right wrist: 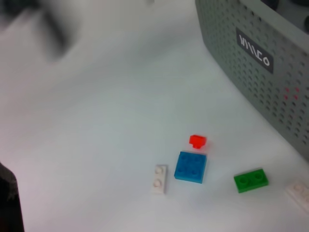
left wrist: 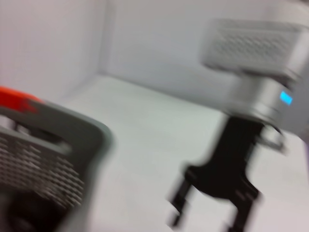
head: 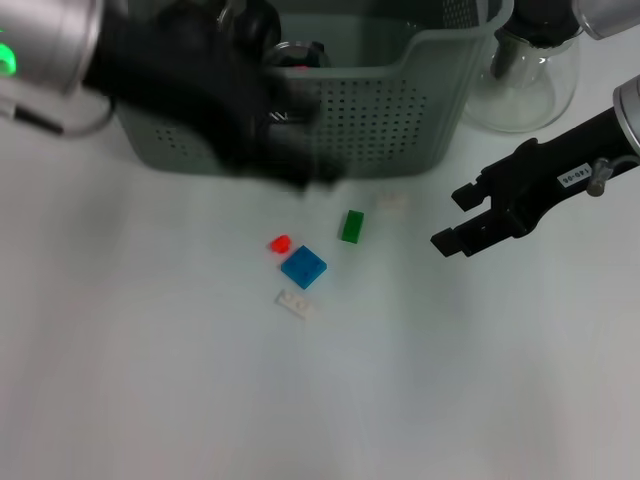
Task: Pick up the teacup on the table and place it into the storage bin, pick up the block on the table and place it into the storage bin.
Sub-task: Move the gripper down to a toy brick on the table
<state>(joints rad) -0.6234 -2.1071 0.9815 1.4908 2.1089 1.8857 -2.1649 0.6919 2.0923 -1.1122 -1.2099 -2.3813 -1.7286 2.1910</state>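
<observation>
The grey-green storage bin (head: 390, 115) stands at the back of the table, its black label (right wrist: 254, 57) facing the blocks. A clear round vessel (head: 300, 52), apparently the teacup, shows inside the bin. My left gripper (head: 285, 150) is a black motion-blurred shape in front of the bin's front wall. On the table lie a red block (head: 280, 242), a blue block (head: 303, 267), a green block (head: 352, 226) and a white block (head: 295, 303). My right gripper (head: 458, 216) hovers to the right of the blocks, open and holding nothing.
A clear glass teapot (head: 525, 80) stands right of the bin. A pale block (head: 392, 201) lies just in front of the bin's wall. The left wrist view shows the bin's corner (left wrist: 53, 159) and the right gripper (left wrist: 205, 220) beyond it.
</observation>
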